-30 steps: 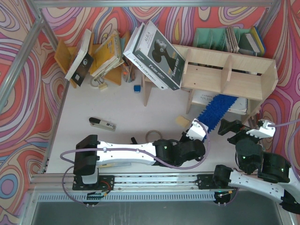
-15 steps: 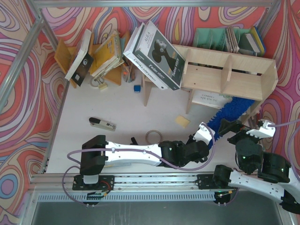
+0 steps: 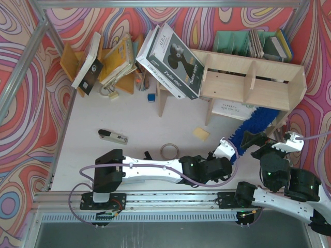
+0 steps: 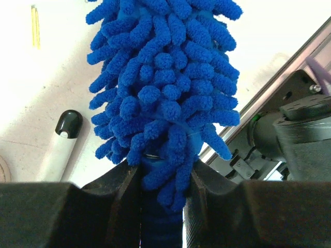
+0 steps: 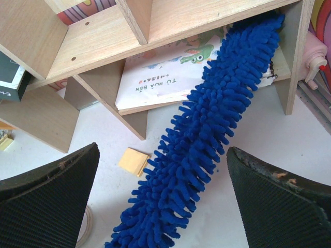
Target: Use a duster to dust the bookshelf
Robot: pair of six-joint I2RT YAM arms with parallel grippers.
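The bookshelf (image 3: 248, 77) of light plywood stands at the back right; the right wrist view looks into its lower tier (image 5: 103, 57). My left gripper (image 3: 231, 146) is shut on the smooth blue handle of the duster (image 3: 256, 123), and its jaws (image 4: 161, 173) press on both sides of the handle. The fluffy blue head (image 4: 165, 77) slants up and right into the lower tier's right end (image 5: 207, 134), lying over a flat picture book there. My right gripper (image 3: 256, 143) hangs open just above the duster's lower part (image 5: 163, 150), touching nothing.
A picture book (image 5: 170, 72) lies in the lower tier. A yellow pad (image 3: 201, 133) and a tape ring (image 3: 168, 151) lie in front of the shelf, a marker pen (image 3: 113, 136) further left. A large boxed book (image 3: 170, 54) leans on the shelf's left end. A teal organizer (image 3: 238, 41) stands behind.
My left arm has slid right with the duster. Its head has swept from the middle of the lower tier toward the right end and now lies at a flatter slant. The right arm stayed still.
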